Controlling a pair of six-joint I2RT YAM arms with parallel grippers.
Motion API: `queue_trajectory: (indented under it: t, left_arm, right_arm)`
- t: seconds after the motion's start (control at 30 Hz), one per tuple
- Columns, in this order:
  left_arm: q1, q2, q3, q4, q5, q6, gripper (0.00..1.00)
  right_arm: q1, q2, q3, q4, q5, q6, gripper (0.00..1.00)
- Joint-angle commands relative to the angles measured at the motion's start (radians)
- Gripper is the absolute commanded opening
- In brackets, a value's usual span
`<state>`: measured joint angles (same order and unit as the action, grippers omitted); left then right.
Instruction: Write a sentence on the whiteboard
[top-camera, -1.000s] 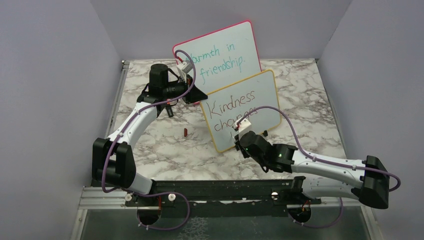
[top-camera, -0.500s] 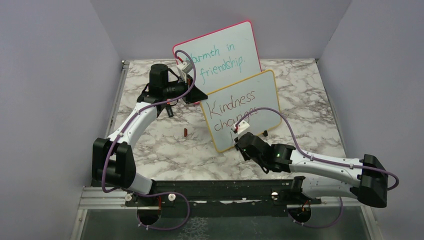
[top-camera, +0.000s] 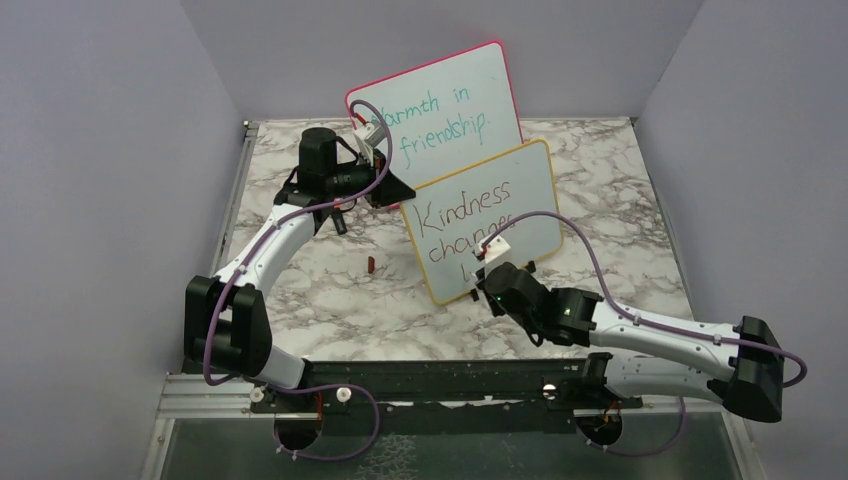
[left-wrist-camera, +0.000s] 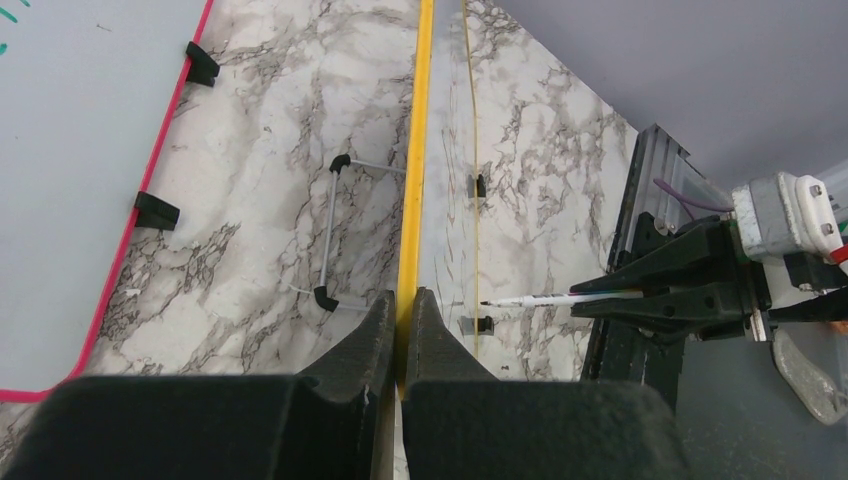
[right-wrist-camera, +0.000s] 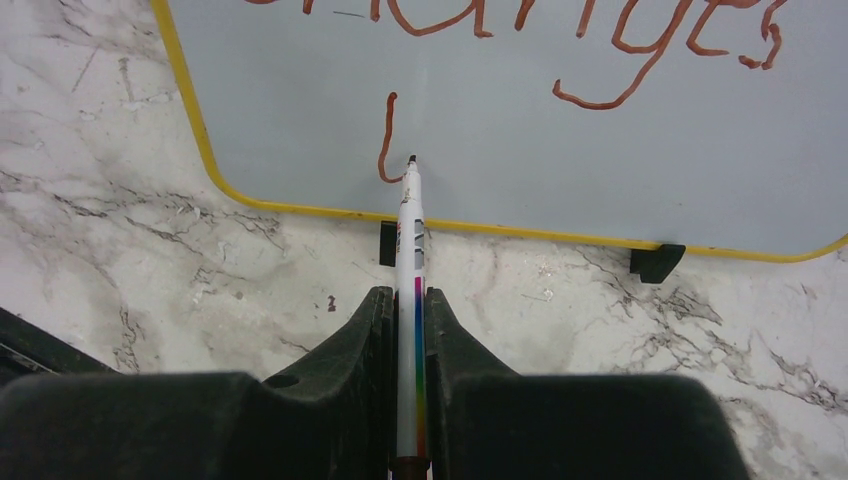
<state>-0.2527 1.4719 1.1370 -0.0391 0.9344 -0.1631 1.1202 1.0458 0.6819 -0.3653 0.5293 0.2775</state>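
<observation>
Right gripper (right-wrist-camera: 410, 300) pinches a marker (right-wrist-camera: 409, 225), tip at the whiteboard (right-wrist-camera: 600, 150) lower centre; left gripper (left-wrist-camera: 401, 298) clamps that board's edge.

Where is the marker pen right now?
Right wrist view: the marker sits clamped in the right claw, tip at the yellow-framed whiteboard, lower left, beside a red-brown stroke.

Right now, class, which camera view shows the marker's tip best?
Right wrist view: the marker runs up from the right gripper, its tip beside the lowest stroke on the whiteboard. Left wrist shows it small, side-on; top view barely does.
</observation>
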Motion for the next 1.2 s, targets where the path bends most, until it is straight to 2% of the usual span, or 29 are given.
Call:
queue_trajectory:
  t: [0.0, 0.27, 0.57, 1.17]
  left_arm:
    - [-0.031, 0.031, -0.023, -0.085, -0.037, 0.037, 0.00]
    - [-0.031, 0.034, -0.022, -0.085, -0.036, 0.037, 0.00]
    - [-0.031, 0.035, -0.022, -0.085, -0.034, 0.037, 0.00]
    - [-0.031, 0.029, -0.020, -0.087, -0.035, 0.039, 0.00]
  right_arm:
    - [0.003, -0.029, 0.004, 0.030, 0.044, 0.005, 0.01]
    - [0.003, -0.010, -0.003, 0.046, 0.088, 0.028, 0.01]
    - [0.004, 0.029, -0.013, 0.081, 0.071, 0.028, 0.01]
    - [0.003, -0.004, -0.008, 0.006, 0.071, 0.059, 0.01]
